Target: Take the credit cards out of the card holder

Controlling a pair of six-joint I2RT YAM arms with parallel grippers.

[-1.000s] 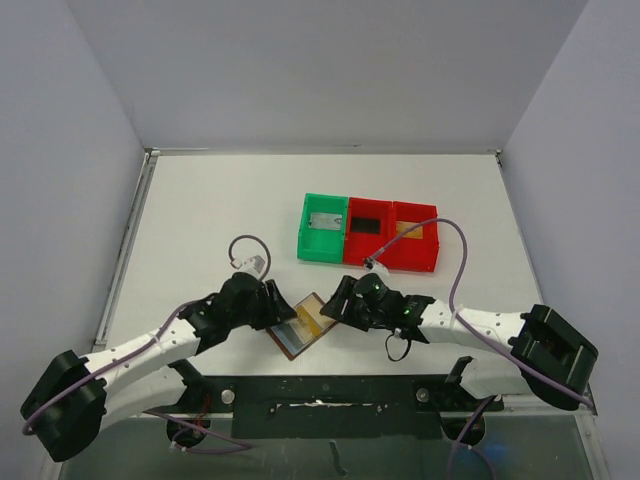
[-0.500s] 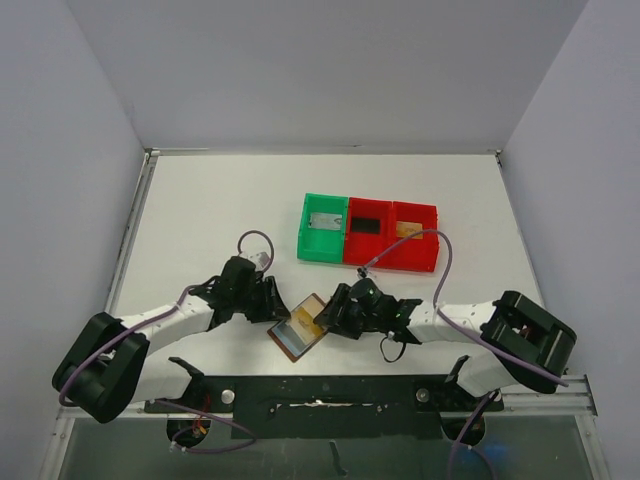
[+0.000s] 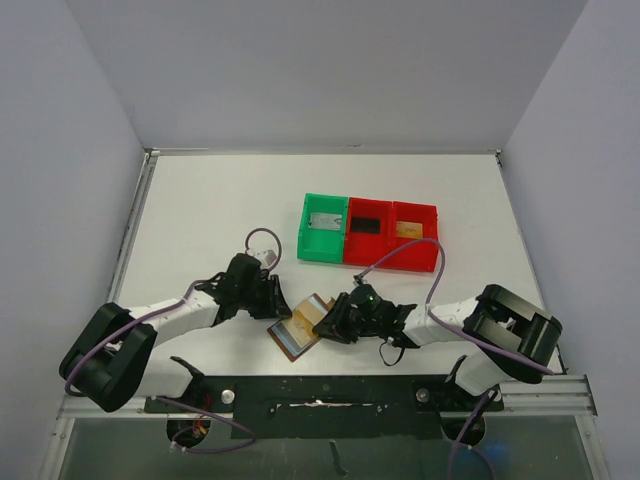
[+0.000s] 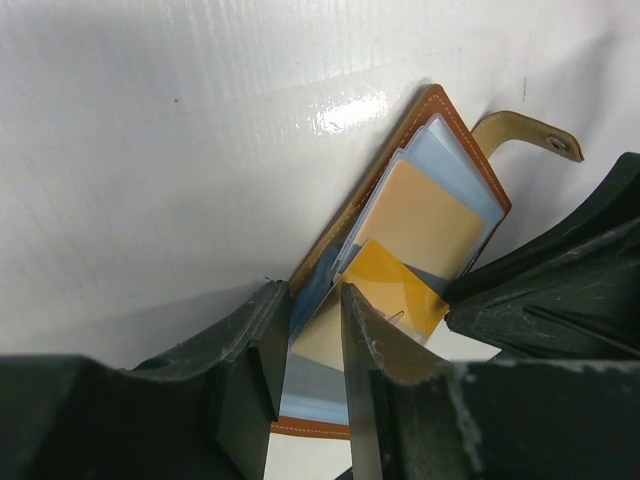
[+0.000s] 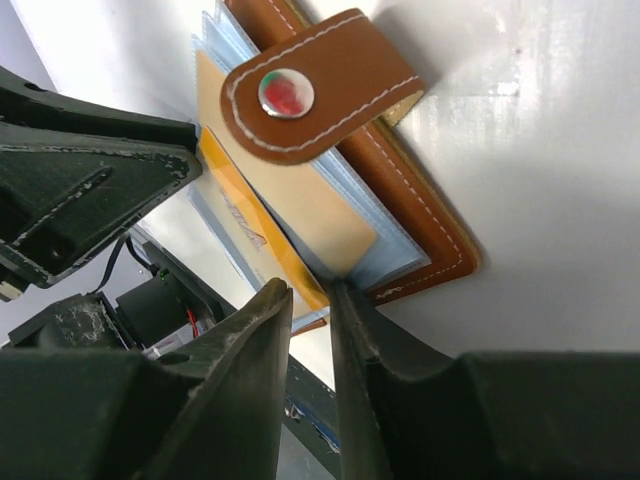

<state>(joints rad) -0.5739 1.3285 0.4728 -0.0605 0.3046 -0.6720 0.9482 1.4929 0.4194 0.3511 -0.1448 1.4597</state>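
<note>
Left wrist view: left tool point(image 4: 307, 325) pinches the card holder point(image 4: 455, 165) (golden-orange card point(image 4: 395, 285) inside), right tool point(image 5: 308, 305) pinching that card.

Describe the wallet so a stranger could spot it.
Look at the white table's near edge. Between the left hand and right hand lies an open brown leather wallet, a golden-orange card sticking out. Unlike the green and red plastic trays behind, it is flat, with a snap tab.

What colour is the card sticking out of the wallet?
Golden-orange; the card shows best in the left wrist view.
</note>
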